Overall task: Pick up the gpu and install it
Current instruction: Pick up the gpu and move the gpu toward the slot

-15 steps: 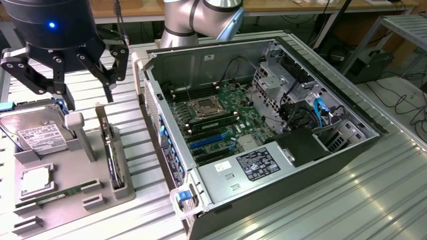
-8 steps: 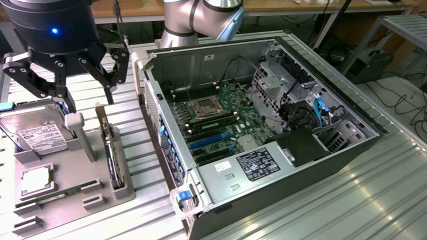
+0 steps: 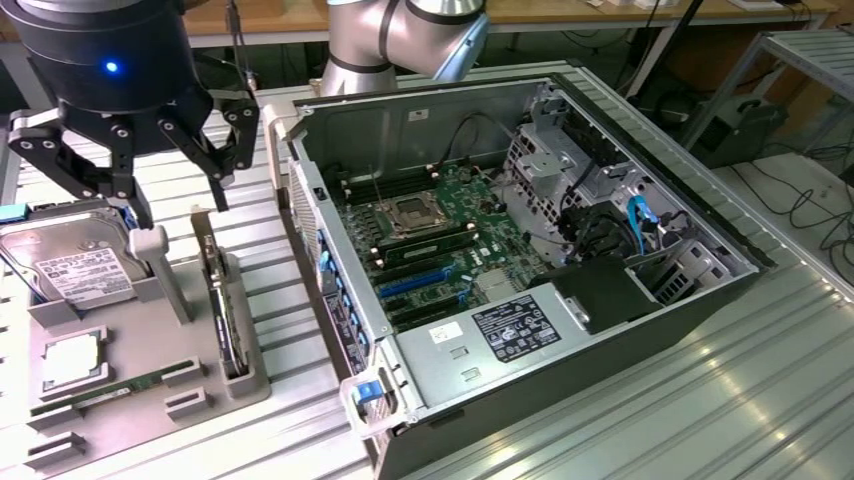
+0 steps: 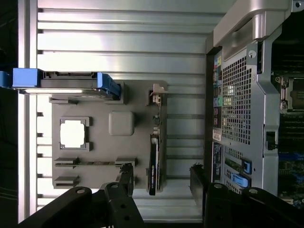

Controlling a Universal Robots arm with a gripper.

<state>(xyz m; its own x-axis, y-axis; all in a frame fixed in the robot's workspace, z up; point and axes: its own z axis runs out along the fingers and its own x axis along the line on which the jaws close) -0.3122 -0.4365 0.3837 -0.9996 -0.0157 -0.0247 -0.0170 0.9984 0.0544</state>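
The gpu [image 3: 222, 300] is a thin dark card standing on edge in a slot of the grey holder [image 3: 200, 340], at the exterior view's left. My gripper [image 3: 180, 200] hangs above the holder with its black fingers spread open and nothing between them. In the wrist view the gpu [image 4: 154, 152] runs as a narrow dark strip with its metal bracket end away from the fingers. There my gripper [image 4: 161, 176] straddles the card's near end without touching it. The open computer case [image 3: 534, 250] lies beside the holder, motherboard facing up.
On the holder sit a silver hard drive [image 3: 74, 265] in a blue carrier, a square processor [image 3: 74, 362] and a green memory stick [image 3: 114, 390]. A grey post [image 3: 154, 270] rises just left of the gpu. The case wall [image 4: 237, 104] stands close on the other side.
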